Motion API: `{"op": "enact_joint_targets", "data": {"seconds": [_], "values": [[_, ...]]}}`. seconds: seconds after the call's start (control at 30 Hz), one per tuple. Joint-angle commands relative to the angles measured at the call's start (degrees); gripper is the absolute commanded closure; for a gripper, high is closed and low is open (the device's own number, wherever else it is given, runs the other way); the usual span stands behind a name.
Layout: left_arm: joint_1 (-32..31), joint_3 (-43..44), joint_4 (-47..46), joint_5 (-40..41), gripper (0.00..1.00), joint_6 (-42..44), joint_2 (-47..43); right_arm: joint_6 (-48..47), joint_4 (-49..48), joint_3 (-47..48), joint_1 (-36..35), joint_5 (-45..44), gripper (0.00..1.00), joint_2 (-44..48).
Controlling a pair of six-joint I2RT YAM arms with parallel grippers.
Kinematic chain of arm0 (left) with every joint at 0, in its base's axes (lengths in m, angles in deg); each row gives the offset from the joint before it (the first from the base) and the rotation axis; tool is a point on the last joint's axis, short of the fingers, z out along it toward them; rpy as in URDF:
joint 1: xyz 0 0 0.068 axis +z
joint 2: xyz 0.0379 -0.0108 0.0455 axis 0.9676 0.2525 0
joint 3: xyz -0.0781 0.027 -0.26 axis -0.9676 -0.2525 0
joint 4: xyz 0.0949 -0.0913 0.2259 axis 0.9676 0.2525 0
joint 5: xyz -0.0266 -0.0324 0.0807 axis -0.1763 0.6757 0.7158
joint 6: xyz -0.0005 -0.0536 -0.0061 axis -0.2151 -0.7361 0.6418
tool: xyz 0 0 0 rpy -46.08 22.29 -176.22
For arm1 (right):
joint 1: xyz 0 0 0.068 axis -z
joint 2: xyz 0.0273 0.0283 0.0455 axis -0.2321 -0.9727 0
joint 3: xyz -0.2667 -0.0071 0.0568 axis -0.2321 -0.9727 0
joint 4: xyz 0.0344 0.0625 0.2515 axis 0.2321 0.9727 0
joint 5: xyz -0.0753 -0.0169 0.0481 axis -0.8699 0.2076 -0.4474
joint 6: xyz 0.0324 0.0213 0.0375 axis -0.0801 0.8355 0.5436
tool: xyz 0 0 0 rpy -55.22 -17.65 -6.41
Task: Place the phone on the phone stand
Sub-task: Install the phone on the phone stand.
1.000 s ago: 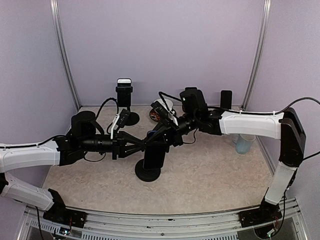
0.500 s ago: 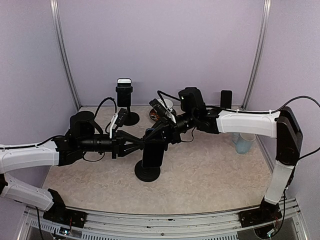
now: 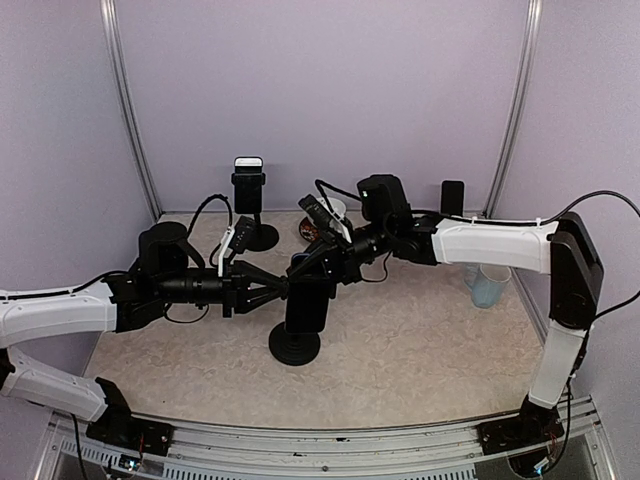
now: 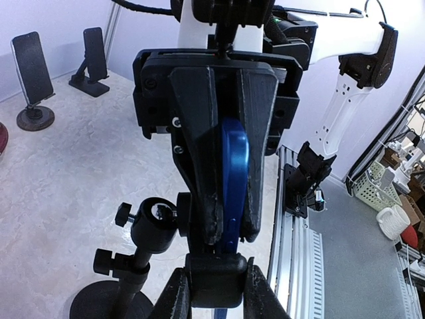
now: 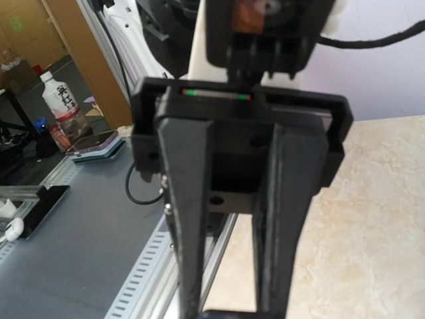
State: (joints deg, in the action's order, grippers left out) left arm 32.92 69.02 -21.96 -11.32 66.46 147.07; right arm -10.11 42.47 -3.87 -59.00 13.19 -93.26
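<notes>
R pincer (image 4: 230, 229): you've got it clamped on phone (image 4: 234, 166), thin edge, gripping from the side.
Phone pos: upright, just beside phone stand (image 4: 156, 219) ball joint, above its base.
L pincer (image 4: 216, 294): pinched on black block (image 4: 216, 276) under phone.

Phone (image 4: 234, 179) blue (edge-on); stand (image 3: 295, 346) black; table (image 3: 430, 350) beige marbled.

The right gripper (image 5: 229, 307) fills the frame, drawn closed, its two black fingers (image 5: 186, 219) running parallel downward. Pale marbled table (image 5: 372, 219) lies at right; a ridged metal rail (image 5: 143, 279) and red-labelled bottle (image 5: 63, 106) at left.
</notes>
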Motion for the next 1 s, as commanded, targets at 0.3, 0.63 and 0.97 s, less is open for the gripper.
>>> {"op": "enact_joint_targets", "data": {"seconds": [0.3, 0.63, 0.97], "values": [[1.76, 1.73, -10.35, -2.95, 1.00, 1.11, -6.26, 2.70, 15.37, -0.18, 6.91, -9.31, 1.00, -5.87], [1.07, 2.47, -9.41, -1.63, 1.00, 1.21, -4.37, 7.05, 16.25, 0.92, 6.63, -10.98, 1.00, -6.25], [0.89, 2.74, -8.63, 0.55, 0.83, 0.94, -3.02, 6.45, 17.90, 1.78, 4.73, -11.85, 1.00, -6.08]]}}
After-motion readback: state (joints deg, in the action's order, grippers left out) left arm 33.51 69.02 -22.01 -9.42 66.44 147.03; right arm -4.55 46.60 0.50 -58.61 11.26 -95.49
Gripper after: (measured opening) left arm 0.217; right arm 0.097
